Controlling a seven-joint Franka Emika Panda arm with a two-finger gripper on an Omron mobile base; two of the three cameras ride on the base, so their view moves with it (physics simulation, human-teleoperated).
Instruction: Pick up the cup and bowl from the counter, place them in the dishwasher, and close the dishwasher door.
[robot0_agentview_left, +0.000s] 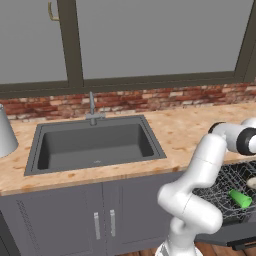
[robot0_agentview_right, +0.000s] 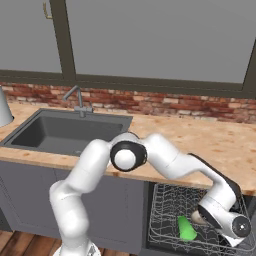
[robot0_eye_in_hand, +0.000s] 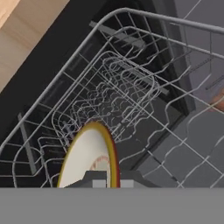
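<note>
Peering down the hand view, I see the pincer (robot0_eye_in_hand: 107, 183) pressed together on the rim of the bowl (robot0_eye_in_hand: 89, 159), which stands on edge between the two finger tips (robot0_eye_in_hand: 97, 180), pale inside facing me, its lower part cut off by the bottom of the picture. Beyond the pincer lies the wire rack (robot0_eye_in_hand: 122, 92) of the dishwasher (robot0_agentview_right: 200, 220), its far wall curving up ahead; the dark interior past it is hard to read. Up and to the left of the pincer a wedge of the counter (robot0_eye_in_hand: 26, 39) shows, wood-grained.

From the right base view the hand sits low over the rack at the right, and I can make out only a sliver of tan bowl tucked against the wrist (most of it is hidden by the hand itself). The cup (robot0_agentview_right: 186, 229) lies on its side in the rack just to the left of the pincer, near it; whether the two touch I cannot tell.

In the left base view the forearm runs off the right edge, so the hand is cut away there; the cup (robot0_agentview_left: 240, 198) shows lying tilted on the mesh. The dishwasher door (robot0_agentview_left: 242, 239) shows as a dark strip at the lower right corner, dropped open, mostly cropped.
</note>
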